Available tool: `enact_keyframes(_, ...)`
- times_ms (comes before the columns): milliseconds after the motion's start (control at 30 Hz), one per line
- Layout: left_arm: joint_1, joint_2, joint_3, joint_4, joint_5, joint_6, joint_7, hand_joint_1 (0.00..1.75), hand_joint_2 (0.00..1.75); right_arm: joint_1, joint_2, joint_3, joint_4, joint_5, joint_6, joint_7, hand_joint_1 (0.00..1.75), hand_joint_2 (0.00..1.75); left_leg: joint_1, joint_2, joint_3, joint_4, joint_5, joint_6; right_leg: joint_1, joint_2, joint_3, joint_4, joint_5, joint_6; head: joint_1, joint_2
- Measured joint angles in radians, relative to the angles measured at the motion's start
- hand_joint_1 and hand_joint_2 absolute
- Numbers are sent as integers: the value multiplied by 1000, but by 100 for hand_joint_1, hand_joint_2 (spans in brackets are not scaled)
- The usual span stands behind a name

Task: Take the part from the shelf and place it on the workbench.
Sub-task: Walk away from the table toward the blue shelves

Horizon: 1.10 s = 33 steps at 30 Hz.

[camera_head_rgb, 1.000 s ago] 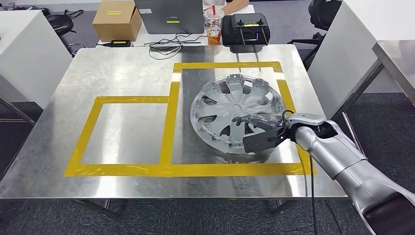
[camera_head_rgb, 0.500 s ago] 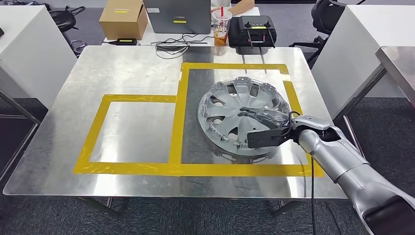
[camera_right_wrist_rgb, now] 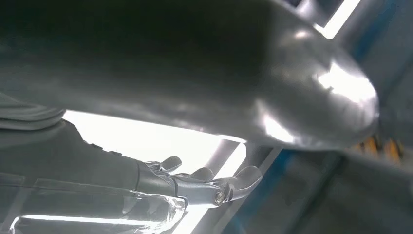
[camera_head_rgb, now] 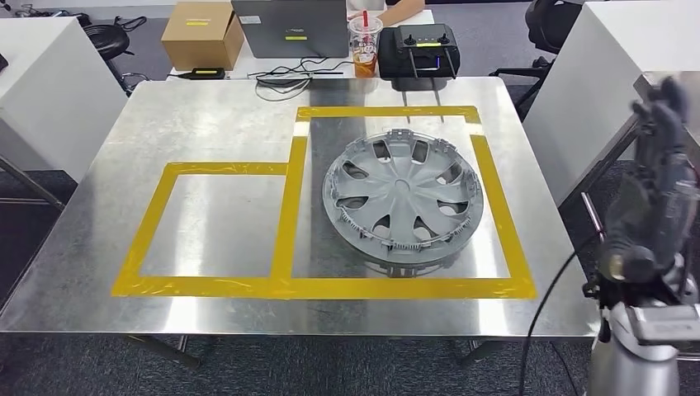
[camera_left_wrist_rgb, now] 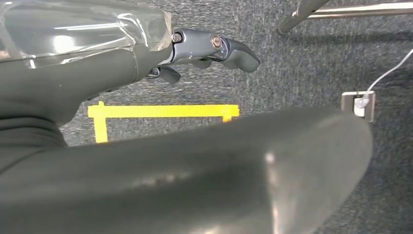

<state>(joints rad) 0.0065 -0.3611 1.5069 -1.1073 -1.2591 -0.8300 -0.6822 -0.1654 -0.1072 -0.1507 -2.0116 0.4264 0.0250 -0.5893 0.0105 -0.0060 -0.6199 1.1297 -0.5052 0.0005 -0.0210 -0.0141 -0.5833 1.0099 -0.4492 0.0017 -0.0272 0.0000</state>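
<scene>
A grey wheel cover [camera_head_rgb: 403, 195] lies flat on the steel workbench [camera_head_rgb: 215, 124], inside the larger yellow-taped rectangle [camera_head_rgb: 494, 181]. My right hand [camera_head_rgb: 660, 173] is raised off the table's right side, blurred, fingers pointing up and spread, holding nothing. It stands well apart from the wheel cover. In the right wrist view the right hand's fingers [camera_right_wrist_rgb: 204, 183] stretch out against bright ceiling light with nothing in them. My left hand [camera_left_wrist_rgb: 214, 51] hangs over dark carpet, fingers loosely extended and empty.
A smaller yellow-taped rectangle [camera_head_rgb: 148, 231] lies on the workbench's left half. Behind the bench are a cardboard box [camera_head_rgb: 201, 33], a laptop [camera_head_rgb: 289, 25], an iced drink cup [camera_head_rgb: 363, 43] and a black controller [camera_head_rgb: 419, 48]. White tables flank both sides. Yellow floor tape [camera_left_wrist_rgb: 160, 111] marks the carpet.
My right hand moved away from the wheel cover and swung up and back to the right of the table. The wheel cover now rests flat by itself. The camera shifted slightly.
</scene>
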Motion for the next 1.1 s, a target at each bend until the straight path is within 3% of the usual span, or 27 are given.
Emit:
enact_keyframes(67,0,1,0,0,21,9,10,0,0,46,31,-89,-66,-14,11,-12,0,0,-6,-3,58,-102,28,10,2,3,0,0,3,5,0,0)
enact_keyframes(200,1,3,0,0,39,20,16,0,0,163,84,-231,-135,0,31,-20,0,0,-11,-1,68,-139,48,29,2,5,-3,-4,7,25,1,0)
enact_keyframes(267,0,3,0,0,38,21,12,0,0,219,100,-277,-147,26,29,-20,0,0,-8,2,67,-160,72,45,3,7,-25,50,-39,20,4,0)
enact_keyframes(333,0,3,0,0,35,20,8,0,0,275,119,-318,-149,45,25,-12,0,0,-11,3,51,-162,88,52,3,10,-67,172,-117,10,7,0)
enact_keyframes(400,0,2,0,0,32,18,5,0,0,320,137,-351,-148,67,32,10,0,0,-14,4,30,-160,102,52,2,10,-82,257,-156,16,8,0)
enact_keyframes(433,0,2,0,0,32,17,4,0,0,338,146,-365,-146,81,44,23,0,0,-14,5,19,-159,109,50,1,10,-63,249,-150,25,8,0)
enact_keyframes(467,0,2,0,0,30,16,2,0,0,352,156,-380,-144,96,60,34,0,0,-14,5,8,-155,116,48,0,10,-24,200,-132,35,8,0)
enact_keyframes(500,0,2,0,0,28,14,1,0,0,365,167,-397,-140,109,77,37,0,0,-13,5,-2,-150,122,44,-3,9,28,128,-114,43,8,0)
enact_keyframes(533,0,1,0,-1,26,14,0,0,0,375,180,-416,-136,119,94,32,0,0,-14,5,-13,-143,127,40,-2,10,76,59,-102,44,7,0)
enact_keyframes(600,2,1,0,-2,24,12,-3,0,0,394,208,-456,-127,141,126,19,0,0,-16,3,-25,-130,136,30,0,13,121,-19,-95,33,6,0)
enact_keyframes(667,5,2,0,-4,27,12,-4,0,0,409,239,-495,-111,204,177,11,0,0,-14,2,-27,-127,146,18,3,15,114,-23,-89,16,5,0)
enact_keyframes(733,13,2,0,-5,32,11,-2,0,0,421,282,-545,-81,317,248,-12,0,0,-8,2,-37,-108,119,5,1,12,104,-24,-75,0,4,0)
enact_keyframes(767,16,2,0,-6,35,10,0,0,0,427,307,-574,-65,365,274,-30,0,0,-6,2,-49,-75,79,-2,-2,10,95,-26,-65,-7,3,0)
enact_keyframes(833,21,3,0,-6,40,7,1,0,0,433,348,-628,-40,418,303,-65,0,0,-3,3,-80,45,-27,-12,-2,7,71,-25,-45,-13,1,0)
enact_keyframes(867,21,3,0,-6,41,6,1,0,0,433,363,-650,-32,431,314,-78,0,0,-1,3,-90,108,-62,-15,-2,6,59,-24,-35,-13,1,0)
enact_keyframes(900,21,3,0,-6,42,6,1,0,0,431,376,-671,-24,441,324,-86,0,0,0,3,-88,150,-75,-17,-1,6,46,-23,-25,-12,1,0)
enact_keyframes(933,21,4,0,-6,42,6,2,0,0,428,388,-689,-18,449,333,-92,0,0,1,3,-70,158,-67,-16,0,7,35,-23,-15,-10,1,0)
enact_keyframes(967,21,4,0,-6,42,6,2,0,0,426,398,-705,-14,455,339,-95,0,0,0,3,-32,127,-46,-12,1,7,26,-23,-6,-8,1,0)
enact_keyframes(1000,21,4,0,-6,42,6,2,0,0,423,407,-719,-10,459,344,-98,0,0,-1,2,24,61,-24,-6,2,8,18,-23,3,-6,1,0)
enact_keyframes(1067,19,5,0,-8,43,6,2,0,0,418,420,-739,-5,463,349,-100,0,0,-7,1,134,-91,-14,8,4,9,8,-23,19,2,2,0)
enact_keyframes(1100,19,5,0,-10,43,6,2,0,0,415,425,-746,-4,464,351,-101,0,0,-12,0,164,-140,-17,15,3,9,6,-24,27,8,2,0)
